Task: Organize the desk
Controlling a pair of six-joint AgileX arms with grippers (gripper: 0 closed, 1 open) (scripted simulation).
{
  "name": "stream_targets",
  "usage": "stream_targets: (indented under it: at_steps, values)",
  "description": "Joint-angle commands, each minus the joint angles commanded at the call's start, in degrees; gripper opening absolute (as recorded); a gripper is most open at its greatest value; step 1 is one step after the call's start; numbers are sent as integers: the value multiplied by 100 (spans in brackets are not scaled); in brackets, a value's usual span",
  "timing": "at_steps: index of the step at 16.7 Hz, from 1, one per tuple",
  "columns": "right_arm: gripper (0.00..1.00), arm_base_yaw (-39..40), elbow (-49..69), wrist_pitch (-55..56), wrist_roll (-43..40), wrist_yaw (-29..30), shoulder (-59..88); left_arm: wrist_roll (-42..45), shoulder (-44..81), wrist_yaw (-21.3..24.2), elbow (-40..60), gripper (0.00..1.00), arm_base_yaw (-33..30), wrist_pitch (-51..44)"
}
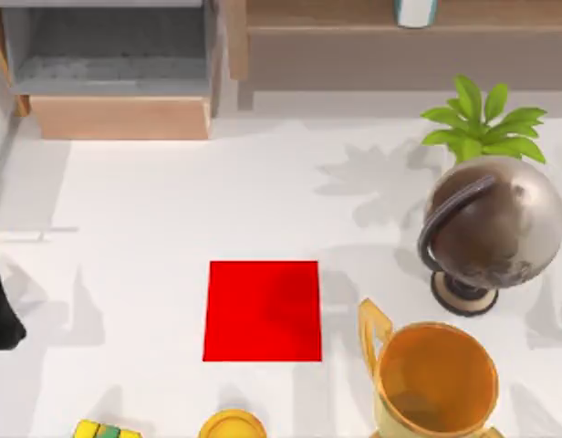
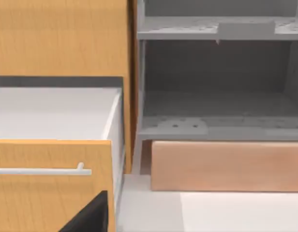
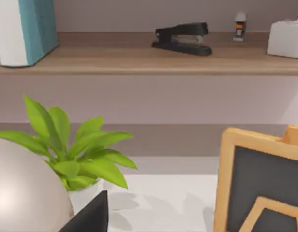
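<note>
Left arm: dark link (image 1: 2,301) at the desk's left edge; jaw state cannot be told.
Drawer (image 1: 117,64): pulled open, far left.
Desk (image 1: 144,237): white tabletop spanning the top view.
Red mat (image 1: 263,311): flat, at centre.
Yellow disc (image 1: 232,425): near edge, just left of the mat's middle.
Trophy cup (image 1: 433,380): right of the mat.
Globe (image 1: 486,228): behind the cup, plant (image 1: 482,123) beyond it.
Right gripper: jaw state cannot be told.

No text, label, brand, number or sign can be read on anything in the pictures. The small bottle (image 3: 240,25) on the shelf (image 3: 139,60) carries an orange and dark band, too small to make out any lettering. The teal book (image 3: 24,29) shows no title.
</note>
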Motion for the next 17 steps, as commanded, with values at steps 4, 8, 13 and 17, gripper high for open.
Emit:
stream_targets:
  at_steps: [4, 8, 13, 17]
  values:
    - [100, 0, 0, 0, 0, 0, 0, -9, 135, 4, 157, 100, 30, -63]
    - [100, 0, 0, 0, 0, 0, 0, -40, 996, 16, 1120, 100, 213, -481]
    - [100, 0, 0, 0, 0, 0, 0, 4, 3019, 0, 3150, 100, 574, -1489]
    - [100, 0, 0, 0, 0, 0, 0, 173, 5203, -65, 5114, 100, 916, -2603]
